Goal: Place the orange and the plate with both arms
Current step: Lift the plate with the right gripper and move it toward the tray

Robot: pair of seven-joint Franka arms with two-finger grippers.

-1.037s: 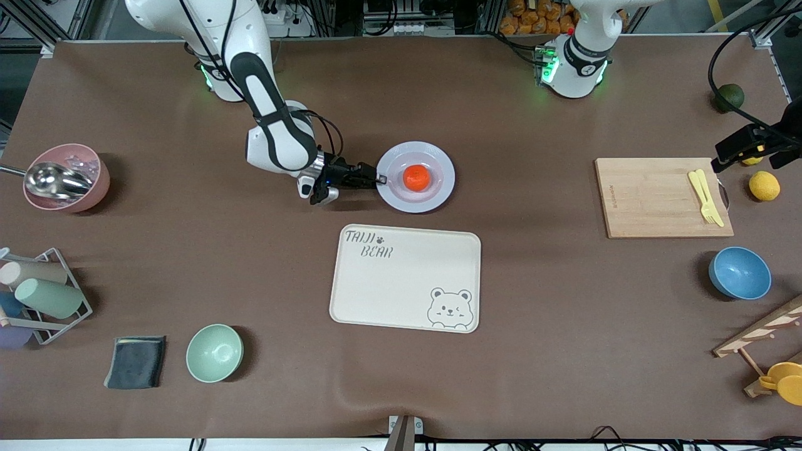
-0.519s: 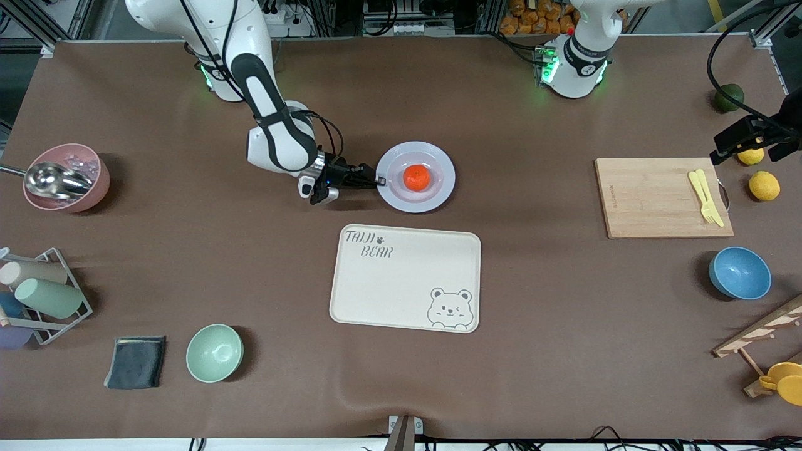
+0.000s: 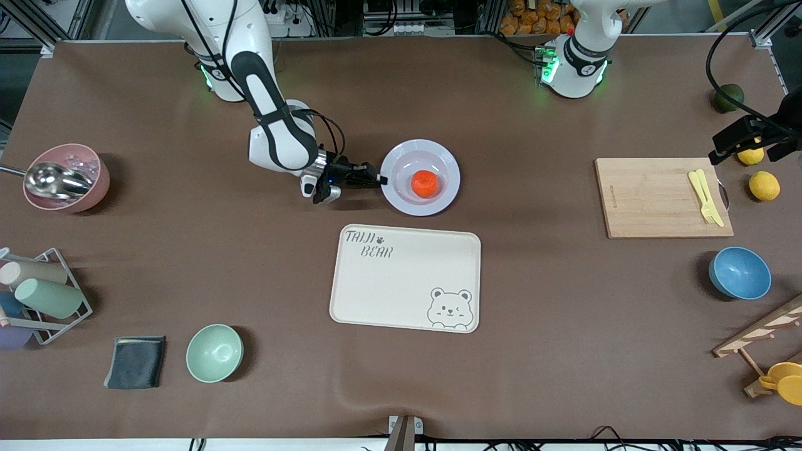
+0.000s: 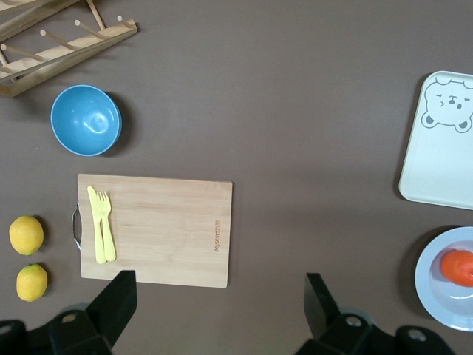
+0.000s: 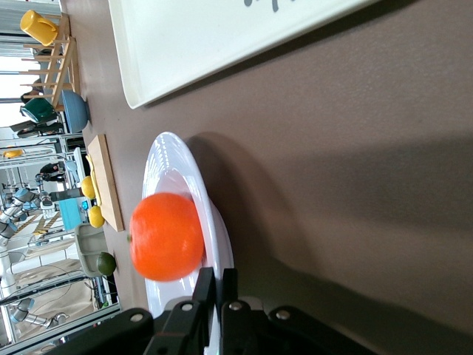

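Right arm is reaching low across the table; right gripper (image 3: 380, 180) is pinching the plate (image 3: 420, 155) rim, fingers nearly closed. Since the earlier frames the plate is sitting lifted and shifted, and the orange (image 3: 425, 183) is lying nearer the front camera on it. Tray (image 3: 401, 294) is lying nearer still. Left gripper (image 4: 214, 307) is hovering, spread wide, over the cutting board (image 4: 170, 229).

Robotics lab w/ staged kitchen props. Two white robot arms (image 3: 276, 125) bolted along a brown-covered table (image 3: 539, 326), aluminium frame rails (image 3: 37, 19) and cabling around it. Props incl. a rectangular bamboo cutting board (image 3: 661, 197) and a blue round bowl (image 3: 739, 273).
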